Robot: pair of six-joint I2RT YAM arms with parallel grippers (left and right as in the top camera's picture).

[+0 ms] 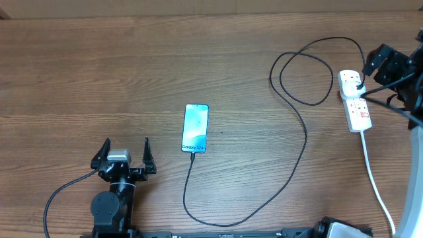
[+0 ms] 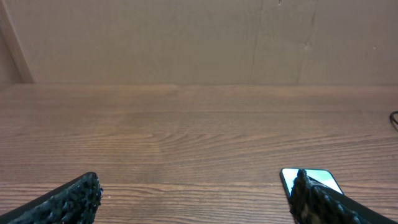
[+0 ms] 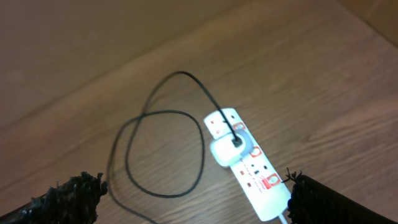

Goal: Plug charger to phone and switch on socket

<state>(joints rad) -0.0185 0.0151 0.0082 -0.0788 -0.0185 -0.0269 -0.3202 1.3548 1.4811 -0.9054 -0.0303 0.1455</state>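
A wide brown wood-grain table (image 1: 79,66) fills the overhead view. In the left wrist view a plain beige panelled wall (image 2: 186,37) rises at its far edge.

The left gripper (image 1: 126,141) sits near the table's front edge, jaws spread wide and holding nothing. It is left of the slim rectangular phone with a blue-teal screen (image 1: 195,127), which lies flat near the middle of the table.

The right gripper (image 3: 193,180) hangs over the far right of the table, jaws also wide apart and empty. Below it lies the white oblong power strip with red-marked switches (image 1: 355,99), its thick white lead (image 1: 375,182) trailing toward the front edge.

The long thin black charger cable (image 1: 304,142) runs from the phone's near edge, curves along the front and loops once before the strip. It ends at a white square adaptor (image 3: 225,151) seated in the strip. The tip appears to meet the phone, though I cannot tell whether it is fully in.
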